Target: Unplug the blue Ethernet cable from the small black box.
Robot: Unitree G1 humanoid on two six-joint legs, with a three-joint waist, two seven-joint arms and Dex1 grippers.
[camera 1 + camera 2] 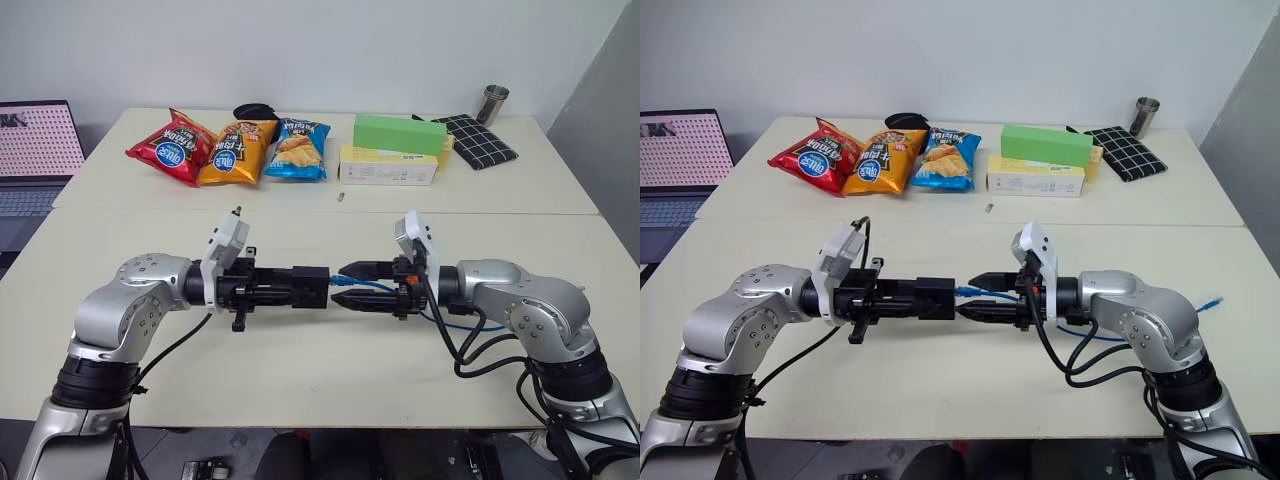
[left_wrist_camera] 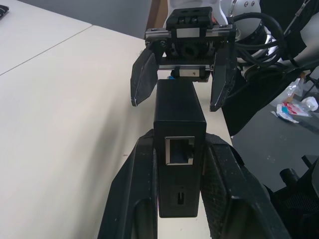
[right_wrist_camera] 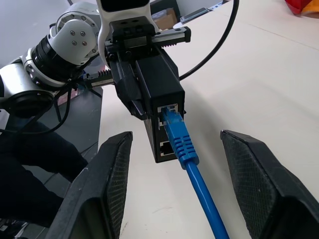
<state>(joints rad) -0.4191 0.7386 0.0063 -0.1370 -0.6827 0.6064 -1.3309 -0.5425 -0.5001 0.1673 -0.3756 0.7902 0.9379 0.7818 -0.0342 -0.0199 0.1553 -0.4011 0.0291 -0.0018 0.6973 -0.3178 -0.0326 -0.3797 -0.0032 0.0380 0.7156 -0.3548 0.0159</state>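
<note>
Clearly the unplugging is not yet done: low in the middle of the left eye view, the small flat matte-black box (image 1: 310, 287) is clenched between the black fingers of the left gripper (image 1: 300, 288), held in the air well above the pale tabletop (image 1: 300, 370), and the thin bright-blue Ethernet cable (image 1: 362, 287) is seated in it. In the right wrist view its plug (image 3: 175, 130) sits in the upper port on the box's end face, with another empty port just beneath it. The right gripper (image 1: 350, 286) faces the box from the right side of the frame, its jaws released and standing apart above and below the cable, gripping nothing. What is left, by my reading, is to close on the plug or the cord just behind it and draw the two apart. The box's long axis lies level across the frame, left to right, its plugged end pointing right toward the right gripper; the cable leaves it along that same line, then sags under the right forearm. Farther back, in the upper part of the frame, lie three snack bags (image 1: 230, 150), a green box (image 1: 398, 133) on a yellow one, a black checked cloth (image 1: 480, 140) and a metal cup (image 1: 491, 103).
</note>
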